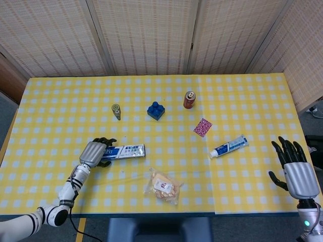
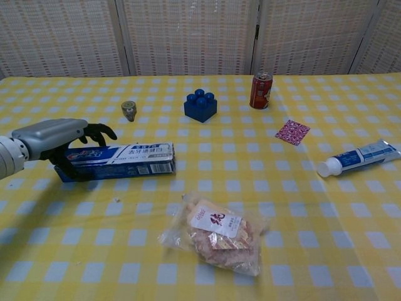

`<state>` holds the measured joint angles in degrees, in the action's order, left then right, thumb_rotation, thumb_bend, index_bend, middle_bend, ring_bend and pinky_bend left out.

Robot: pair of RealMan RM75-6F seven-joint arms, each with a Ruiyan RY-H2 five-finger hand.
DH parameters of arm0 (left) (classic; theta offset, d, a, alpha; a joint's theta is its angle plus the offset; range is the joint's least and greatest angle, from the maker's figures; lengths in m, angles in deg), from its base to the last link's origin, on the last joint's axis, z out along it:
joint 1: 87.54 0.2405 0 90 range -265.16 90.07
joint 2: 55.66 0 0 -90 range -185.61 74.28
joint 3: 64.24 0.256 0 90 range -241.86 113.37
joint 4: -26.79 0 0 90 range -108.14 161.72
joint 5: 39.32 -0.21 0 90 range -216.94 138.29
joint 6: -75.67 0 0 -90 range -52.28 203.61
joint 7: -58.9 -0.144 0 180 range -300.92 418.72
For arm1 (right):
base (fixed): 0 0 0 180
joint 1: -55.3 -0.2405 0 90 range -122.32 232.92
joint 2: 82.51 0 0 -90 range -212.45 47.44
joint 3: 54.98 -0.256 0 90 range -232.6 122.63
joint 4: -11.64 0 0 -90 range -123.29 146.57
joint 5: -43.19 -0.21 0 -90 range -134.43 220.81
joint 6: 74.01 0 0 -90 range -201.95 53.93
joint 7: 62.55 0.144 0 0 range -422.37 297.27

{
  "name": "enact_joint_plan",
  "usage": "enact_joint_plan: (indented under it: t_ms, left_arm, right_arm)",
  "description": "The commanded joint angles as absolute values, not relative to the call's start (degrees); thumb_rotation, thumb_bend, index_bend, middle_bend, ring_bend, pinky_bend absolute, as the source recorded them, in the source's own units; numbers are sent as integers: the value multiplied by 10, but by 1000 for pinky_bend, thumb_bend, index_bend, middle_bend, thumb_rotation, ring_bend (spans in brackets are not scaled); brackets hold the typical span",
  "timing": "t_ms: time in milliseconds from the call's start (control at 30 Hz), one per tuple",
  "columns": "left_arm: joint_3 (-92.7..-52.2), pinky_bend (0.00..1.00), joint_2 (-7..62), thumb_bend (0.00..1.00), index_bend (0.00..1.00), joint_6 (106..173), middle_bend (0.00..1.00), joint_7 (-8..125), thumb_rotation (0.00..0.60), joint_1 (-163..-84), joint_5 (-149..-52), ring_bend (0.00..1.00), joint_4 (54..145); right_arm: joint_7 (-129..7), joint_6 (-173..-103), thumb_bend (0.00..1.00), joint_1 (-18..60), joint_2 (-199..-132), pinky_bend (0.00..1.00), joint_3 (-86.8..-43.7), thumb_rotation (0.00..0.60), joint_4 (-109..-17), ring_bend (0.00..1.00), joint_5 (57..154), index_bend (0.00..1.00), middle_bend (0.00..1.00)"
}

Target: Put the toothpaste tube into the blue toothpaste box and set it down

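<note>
The blue toothpaste box (image 1: 125, 150) (image 2: 125, 158) lies flat at the front left of the yellow checked table, long side running left to right. My left hand (image 1: 95, 152) (image 2: 53, 138) is wrapped over its left end, fingers curled over the far side and thumb against the near side. The white and blue toothpaste tube (image 1: 229, 146) (image 2: 360, 157) lies on the right, cap pointing left, with nothing touching it. My right hand (image 1: 297, 174) hovers at the front right table edge, fingers spread and holding nothing, well away from the tube. It shows only in the head view.
A clear snack bag (image 1: 162, 186) (image 2: 213, 235) lies in front of the box. Further back stand a blue toy brick (image 1: 156, 110) (image 2: 200, 105), a red can (image 1: 189, 100) (image 2: 260, 90), a pink patterned square (image 1: 203, 127) (image 2: 292, 132) and a small round object (image 1: 116, 111) (image 2: 129, 110).
</note>
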<state>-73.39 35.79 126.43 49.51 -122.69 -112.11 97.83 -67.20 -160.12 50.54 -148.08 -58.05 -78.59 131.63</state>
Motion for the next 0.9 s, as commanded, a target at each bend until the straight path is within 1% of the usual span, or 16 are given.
enact_joint_plan:
  t_ms: [33,133,267,500,667,900]
  left_arm:
    - [-733,279,359,265,244,1261,362,490,600,-1230,-1115,239,974]
    - [-732,301,361,263,275,1255,396,476,600,-1236,-1105,267,967]
    - [-727,356,360,258,315,1240,468,429,600,-1247,-1085,328,963]
    - [-730,452,351,241,368,1223,576,395,600,-1258,-1040,429,974]
    - [-730,549,342,232,405,1244,682,383,600,-1256,-1035,531,995]
    - [-725,599,323,230,428,1284,725,363,600,-1247,-1040,577,1034]
  right_arm:
    - [-672,-1602,313,506,-1481,0,-579,600,-786,0,1319,0,0]
    - [-668,-1601,312,506,-1479,0,-575,600,-786,0,1326,0,0]
    - [-666,-1601,314,505,-1478,0,-570,600,-786,0,1334,0,0]
    - [-671,-1603,313,507,-1481,0,-569,600,-785,0,1335,0,0]
    - [-677,-1599,313,507,-1485,0,-566,600,-786,0,1338,0,0]
    - [-678,-1583,313,500,-1486,0,-569,600,-784,0,1326,0,0]
